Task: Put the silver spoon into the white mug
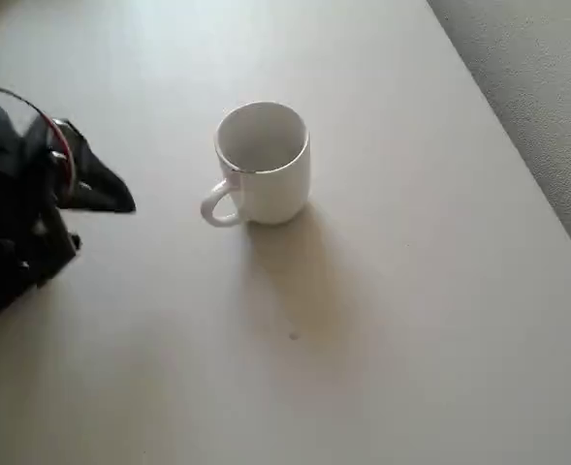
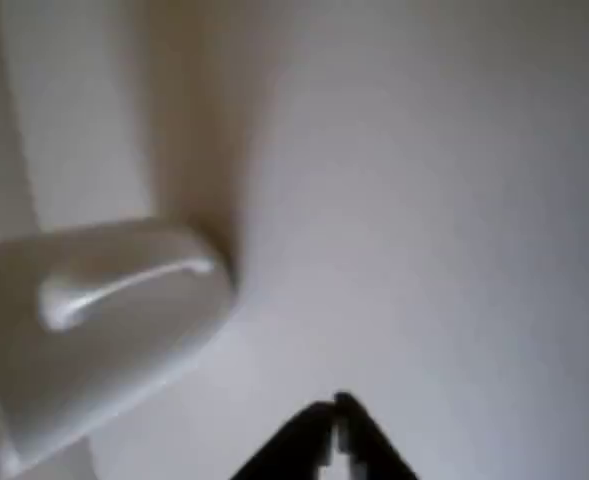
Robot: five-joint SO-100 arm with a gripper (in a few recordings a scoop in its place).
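Evidently the gripper (image 2: pixel 336 425) is held with tips together, empty, by the table's (image 1: pixel 411 368) left edge. The white mug (image 1: pixel 263 165) is stood upright mid-table. The silver spoon's place cannot be told; being light, stiff and slippery, it is best pinched across its slim handle.

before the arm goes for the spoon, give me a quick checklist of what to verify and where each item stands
1. Mug upright, mouth open: ok. The white mug stands on the table in the overhead view, handle toward lower left.
2. Mug interior free: ok, nothing seen inside.
3. Spoon located: not ok. The silver spoon is seen in neither view.
4. Gripper empty: ok. The gripper holds nothing.
5. Gripper open for a grasp: not ok, its fingertips meet.
6. Spoon's place relative to the mug: cannot tell.
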